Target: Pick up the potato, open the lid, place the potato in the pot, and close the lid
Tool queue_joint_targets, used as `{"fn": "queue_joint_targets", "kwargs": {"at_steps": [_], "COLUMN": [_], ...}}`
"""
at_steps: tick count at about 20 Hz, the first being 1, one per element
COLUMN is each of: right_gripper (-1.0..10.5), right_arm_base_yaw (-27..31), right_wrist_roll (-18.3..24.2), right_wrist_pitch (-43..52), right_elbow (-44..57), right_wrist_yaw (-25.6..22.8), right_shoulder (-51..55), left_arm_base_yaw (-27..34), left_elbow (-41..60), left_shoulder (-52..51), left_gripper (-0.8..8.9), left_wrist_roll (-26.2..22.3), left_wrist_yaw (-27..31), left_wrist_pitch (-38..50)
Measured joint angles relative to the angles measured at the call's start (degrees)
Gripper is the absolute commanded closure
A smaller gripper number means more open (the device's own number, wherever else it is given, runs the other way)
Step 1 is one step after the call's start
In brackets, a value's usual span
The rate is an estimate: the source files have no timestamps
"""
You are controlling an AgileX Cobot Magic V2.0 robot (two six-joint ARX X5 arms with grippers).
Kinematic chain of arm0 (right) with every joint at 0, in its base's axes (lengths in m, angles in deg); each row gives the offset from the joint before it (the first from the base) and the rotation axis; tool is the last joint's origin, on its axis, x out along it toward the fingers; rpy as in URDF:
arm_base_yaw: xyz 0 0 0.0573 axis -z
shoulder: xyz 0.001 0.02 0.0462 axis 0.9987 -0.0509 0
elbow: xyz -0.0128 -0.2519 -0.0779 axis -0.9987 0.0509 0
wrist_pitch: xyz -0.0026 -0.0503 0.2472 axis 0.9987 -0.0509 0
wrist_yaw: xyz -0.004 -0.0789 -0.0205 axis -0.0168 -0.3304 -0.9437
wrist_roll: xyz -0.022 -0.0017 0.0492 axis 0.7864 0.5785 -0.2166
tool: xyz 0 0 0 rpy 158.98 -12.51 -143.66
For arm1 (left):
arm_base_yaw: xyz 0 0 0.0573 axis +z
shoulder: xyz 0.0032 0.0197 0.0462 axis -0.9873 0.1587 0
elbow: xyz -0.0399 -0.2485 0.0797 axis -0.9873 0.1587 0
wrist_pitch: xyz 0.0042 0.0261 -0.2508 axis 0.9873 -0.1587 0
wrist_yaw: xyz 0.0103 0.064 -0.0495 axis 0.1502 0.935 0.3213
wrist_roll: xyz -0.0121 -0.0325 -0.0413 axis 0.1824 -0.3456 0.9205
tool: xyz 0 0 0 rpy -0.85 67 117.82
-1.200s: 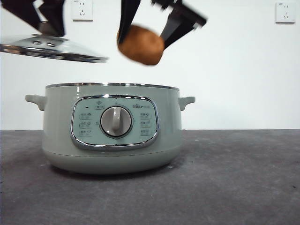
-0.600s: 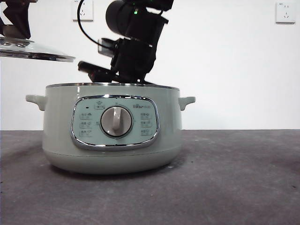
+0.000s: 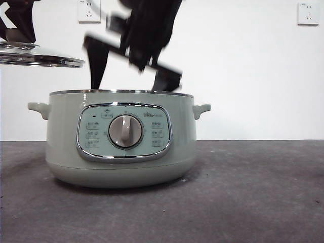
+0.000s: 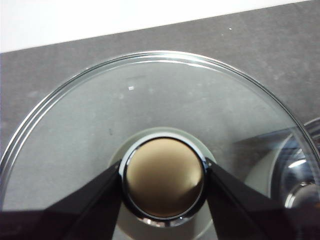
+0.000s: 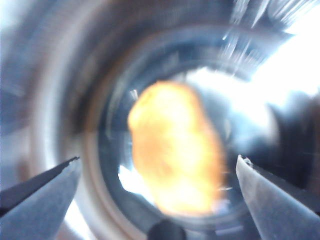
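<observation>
Hanging over the open mouth of the pot (image 3: 120, 139), the right gripper (image 3: 132, 76) is blurred, its two black jaws spread wide apart and tilted, one tip down near the pot's chrome rim toward the left, the other near the rim toward the right. In the right wrist view the right gripper's jaws stand well apart with nothing between them, and the potato (image 5: 175, 155) lies beyond them inside the pot, a blurred orange oval on the shiny inner floor, released and free of the jaws. The left gripper (image 4: 164, 177) is clamped on the knob (image 4: 164, 184) of the lid (image 4: 150, 115), one jaw pressing each side of it. In the front view the lid (image 3: 40, 54) is held up at the top left, above and to the side of the pot, roughly level, clear of the rim.

Half a second ago the right arm's wrist body sat lower, right above the pot rim, with the jaws down at the opening; now the gripper is higher and its jaws show clearly above the rim. A second ago the potato was held in the jaws above the pot; it is now inside. The lid sits in nearly the same raised spot as half a second ago.
</observation>
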Motion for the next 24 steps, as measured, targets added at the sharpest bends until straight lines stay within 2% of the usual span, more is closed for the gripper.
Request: {"fn": "queue_joint_targets", "kwargs": {"at_steps": [2, 5, 7, 11, 17, 21, 24], "right_gripper": [3.1, 3.1, 3.1, 3.1, 3.1, 3.1, 3.1], "right_arm_base_yaw": [-0.31, -1.18, -1.40, -1.49, -1.46, -1.46, -1.46], "right_wrist_roll": [0.81, 1.92, 2.32, 3.21, 4.28, 4.15, 2.69], "right_wrist_pitch": [-2.91, -11.50, -16.04, -25.31, -26.60, -26.32, -22.60], "right_elbow": [-0.57, -0.70, -0.70, -0.68, 4.61, 15.63, 24.26], "right_wrist_yaw": [-3.80, -10.75, -12.26, -19.52, -21.46, -21.62, -21.59], "right_shoulder": [6.40, 12.94, 16.11, 21.64, 33.38, 44.61, 52.74], "left_arm_base_yaw": [-0.55, -2.93, -5.66, -12.52, -21.68, -25.18, -27.04], "left_elbow": [0.00, 0.00, 0.00, 0.00, 0.00, 0.00, 0.00], "left_shoulder": [0.00, 0.00, 0.13, 1.90, 4.66, 5.73, 6.21], "left_gripper": [8.22, 8.22, 8.22, 8.22, 8.22, 8.22, 8.22], "left_wrist_roll": [1.18, 1.97, 2.19, 2.32, 2.27, 2.27, 2.12], "left_wrist_yaw": [-2.19, -2.43, -2.38, -2.43, -1.07, -0.87, -0.90], "left_wrist_pitch": [-0.63, -2.21, -3.45, -3.56, -3.48, -3.41, -3.15]}}
